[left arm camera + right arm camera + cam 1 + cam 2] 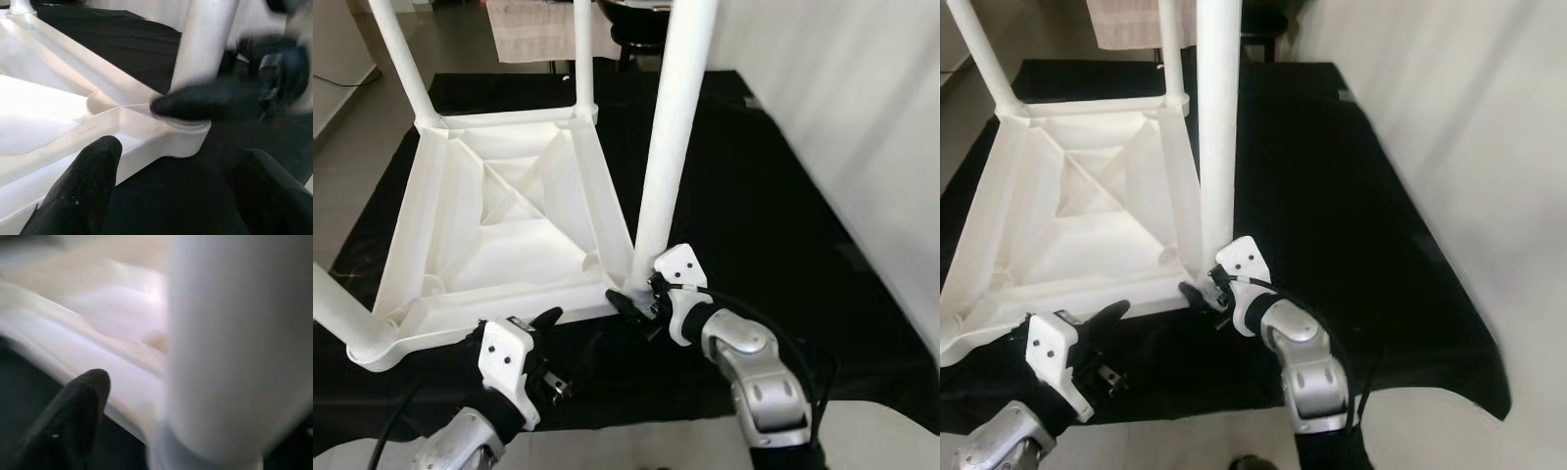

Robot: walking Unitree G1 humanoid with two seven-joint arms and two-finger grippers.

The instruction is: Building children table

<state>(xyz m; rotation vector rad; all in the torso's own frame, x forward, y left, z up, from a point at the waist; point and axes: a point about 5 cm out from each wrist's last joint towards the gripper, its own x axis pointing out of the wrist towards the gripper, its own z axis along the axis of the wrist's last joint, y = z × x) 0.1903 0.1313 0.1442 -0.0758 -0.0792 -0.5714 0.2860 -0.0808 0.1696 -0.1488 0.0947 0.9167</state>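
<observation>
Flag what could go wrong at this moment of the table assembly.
1. The right gripper works at the base of the tall white plastic leg; a sideways push there might lean or unseat the leg if it is not fully seated in its corner socket.
2. The left gripper, open, sits beside the rim of the upturned white plastic tabletop; nudging it could slide the tabletop on the black tablecloth.
</observation>
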